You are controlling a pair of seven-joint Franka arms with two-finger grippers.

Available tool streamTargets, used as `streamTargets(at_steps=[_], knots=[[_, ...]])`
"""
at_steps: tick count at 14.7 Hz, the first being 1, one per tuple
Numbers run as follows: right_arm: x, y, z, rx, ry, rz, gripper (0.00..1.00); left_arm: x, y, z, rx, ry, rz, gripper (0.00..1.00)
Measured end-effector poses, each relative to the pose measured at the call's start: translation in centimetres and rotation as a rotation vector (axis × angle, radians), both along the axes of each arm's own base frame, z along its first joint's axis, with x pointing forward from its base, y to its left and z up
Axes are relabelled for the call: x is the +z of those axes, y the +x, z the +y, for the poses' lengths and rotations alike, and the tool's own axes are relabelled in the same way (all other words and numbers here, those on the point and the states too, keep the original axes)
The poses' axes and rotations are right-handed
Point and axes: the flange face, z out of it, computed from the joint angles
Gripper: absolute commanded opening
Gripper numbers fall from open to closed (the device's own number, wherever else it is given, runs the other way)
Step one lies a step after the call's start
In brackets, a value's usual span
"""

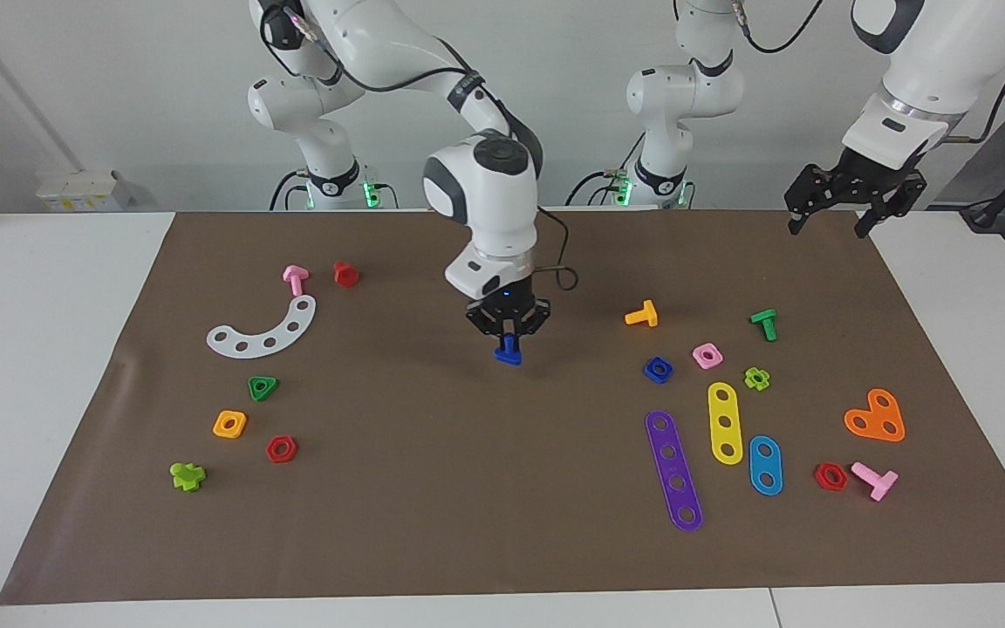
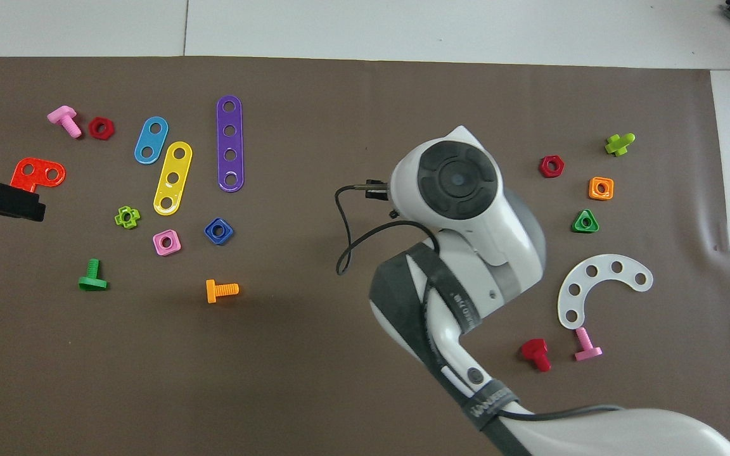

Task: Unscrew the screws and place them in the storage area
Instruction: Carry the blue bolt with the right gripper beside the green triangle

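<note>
Table: a white tabletop [image 1: 49, 366] bore a brown mat [image 1: 433, 488] spread over most of its width.
Left half of the facing view: a white curved holed plastic strip [image 1: 264, 330], a pink plastic bolt [image 1: 295, 279] and a red plastic bolt [image 1: 345, 274] above it; below it a green triangular nut [image 1: 263, 387], an orange square nut [image 1: 229, 424], a red hexagonal nut [image 1: 281, 448] and a lime-green bolt [image 1: 188, 475].
Right half of the facing view: an orange bolt [image 1: 642, 314], a green bolt [image 1: 764, 324], a blue square nut [image 1: 658, 369], a pink square nut [image 1: 707, 355], a lime flower-shaped nut [image 1: 757, 378].
Lower right of the facing view: a purple four-hole strip [image 1: 673, 469], a yellow three-hole strip [image 1: 725, 422], a light-blue two-hole strip [image 1: 765, 464], an orange heart-shaped plate [image 1: 876, 417], a second red hexagonal nut [image 1: 830, 475], a second pink bolt [image 1: 875, 479].
</note>
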Motion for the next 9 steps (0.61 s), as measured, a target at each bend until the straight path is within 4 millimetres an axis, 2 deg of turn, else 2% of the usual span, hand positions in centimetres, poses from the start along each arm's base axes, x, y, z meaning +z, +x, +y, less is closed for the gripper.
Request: streamTargets(at_steps=[2, 5, 7, 9], knots=[[0.7, 0.8, -6.4, 0.010, -0.028, 0.024, 0.00, -0.3, -0.2, 0.2, 0.003, 0.000, 0.007, 1.00], [-1.3, 0.8, -14.4, 0.058, -0.027, 0.079, 0.00, -0.2, -0.4, 0.7, 0.011, 0.000, 0.007, 1.00], [-3.6, 0.7, -17.9, 0.080, -0.015, 0.091, 0.00, -0.1, -0.5, 0.7, 0.011, 0.000, 0.005, 1.00], [-6.8, 0.1, -20.4, 0.105, -0.019, 0.079, 0.00, -0.1, -0.5, 0.7, 0.011, 0.000, 0.004, 1.00]])
